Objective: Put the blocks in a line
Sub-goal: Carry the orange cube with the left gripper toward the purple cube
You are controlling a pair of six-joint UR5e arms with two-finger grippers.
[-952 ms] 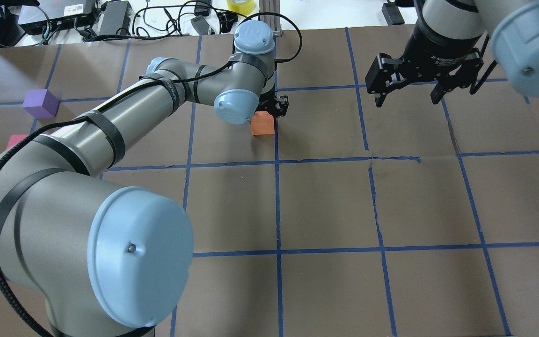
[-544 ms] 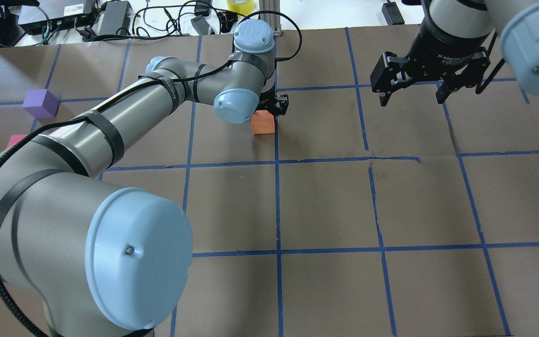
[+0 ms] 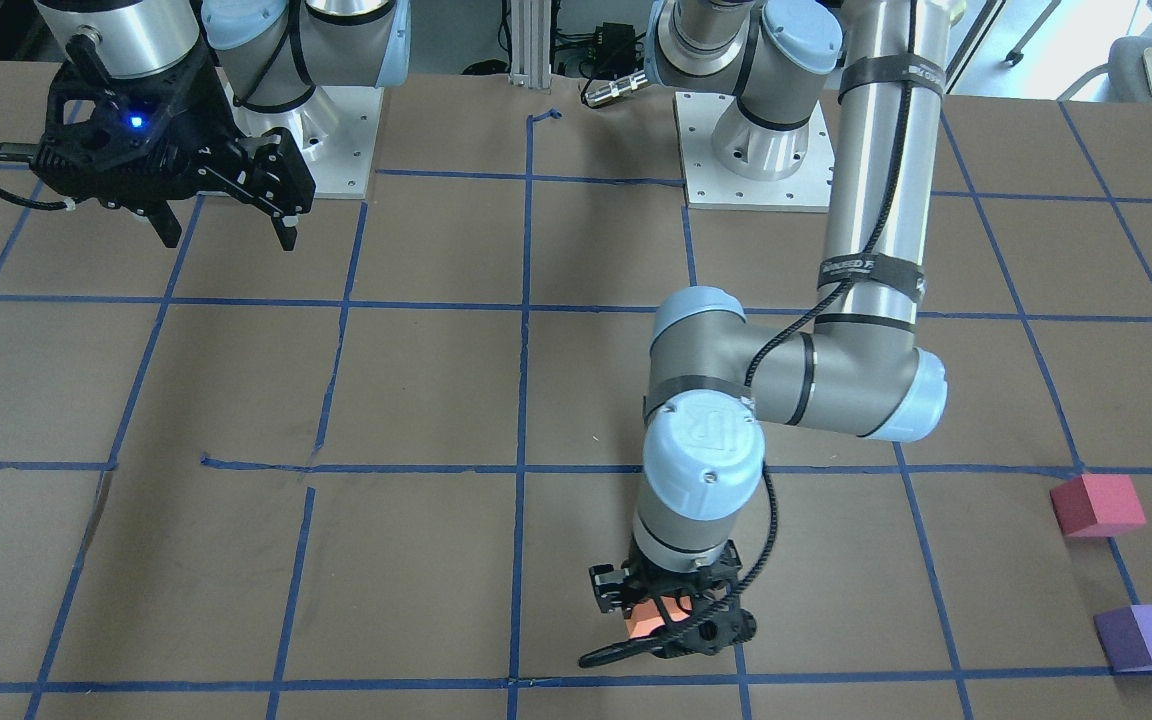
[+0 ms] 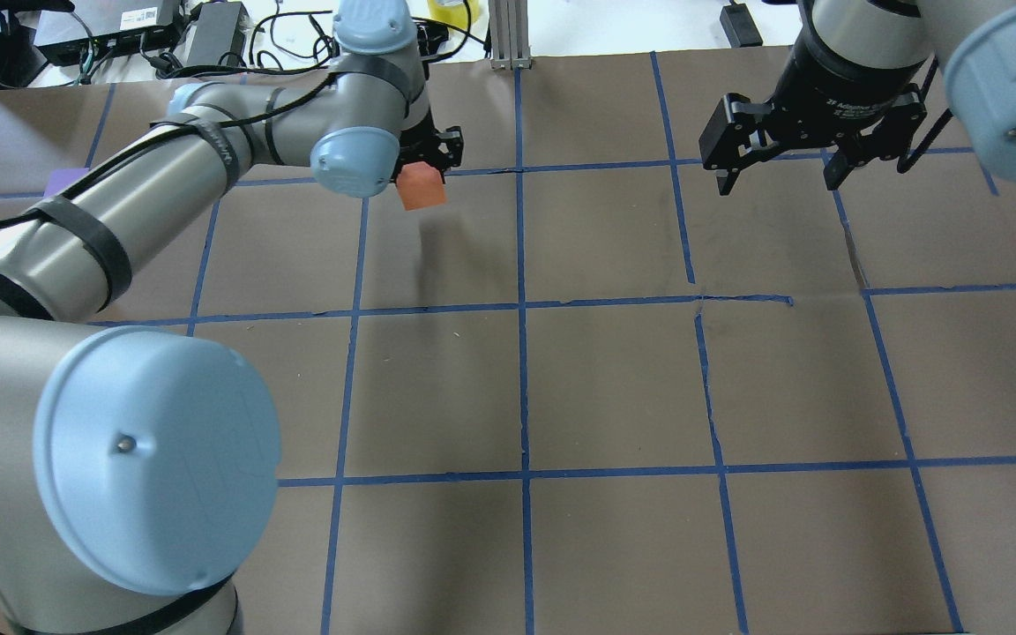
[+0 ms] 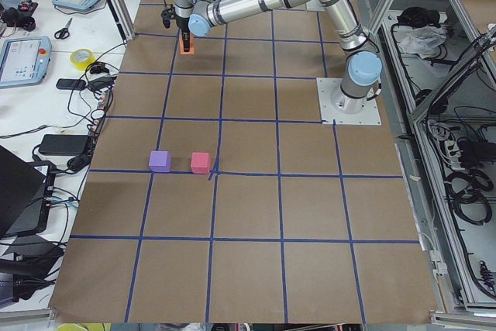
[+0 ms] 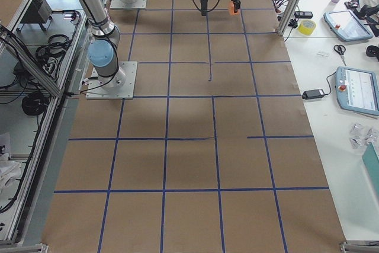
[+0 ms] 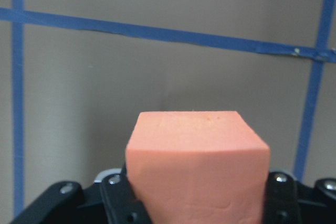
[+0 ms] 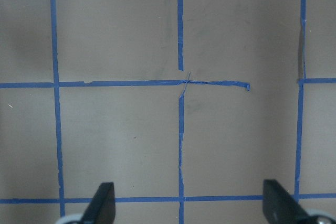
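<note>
My left gripper is shut on the orange block and holds it above the table's far middle. The block fills the lower left wrist view and also shows in the front view. The pinkish-red block and the purple block sit side by side on the table's left part, apart from each other. In the overhead view my left arm hides most of them. My right gripper is open and empty above the far right; its fingertips frame bare paper.
Brown paper with a blue tape grid covers the table. Cables, power bricks and a yellow tape roll lie beyond the far edge. An aluminium post stands at the far middle.
My left gripper has lifted the orange block off the table and carried it left and farther away. The right gripper has barely moved.
</note>
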